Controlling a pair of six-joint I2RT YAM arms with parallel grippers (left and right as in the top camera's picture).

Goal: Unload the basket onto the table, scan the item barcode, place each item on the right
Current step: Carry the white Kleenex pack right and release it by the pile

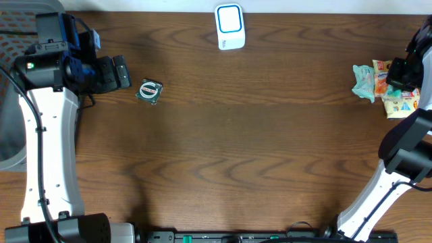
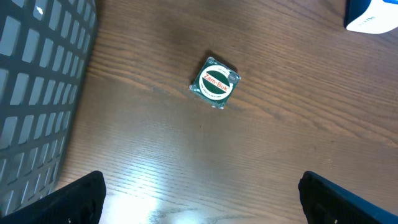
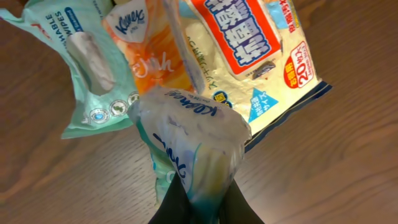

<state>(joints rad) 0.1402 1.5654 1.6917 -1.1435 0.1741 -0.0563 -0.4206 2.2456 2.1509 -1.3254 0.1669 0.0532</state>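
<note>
My right gripper [image 3: 205, 210] is shut on one end of a soft white and blue Kleenex tissue pack [image 3: 193, 140], which it holds just above a pile of packets. In the overhead view the right gripper [image 1: 403, 71] sits over that pile at the table's right edge, and the held pack is hidden. The white and blue barcode scanner [image 1: 229, 27] stands at the back middle of the table; its corner [image 2: 372, 15] shows in the left wrist view. My left gripper [image 1: 123, 72] is open with nothing between its fingers [image 2: 81, 199].
The pile holds a mint green wet-wipes pack [image 3: 81, 62] [image 1: 364, 81], an orange Kleenex pack [image 3: 149, 56] and a yellow pack with a red label [image 3: 249, 50] [image 1: 399, 102]. A small green Zam-Buk tin [image 1: 149, 90] [image 2: 214, 83] lies just ahead of the left gripper. A grey mesh basket [image 2: 31, 93] stands at far left.
</note>
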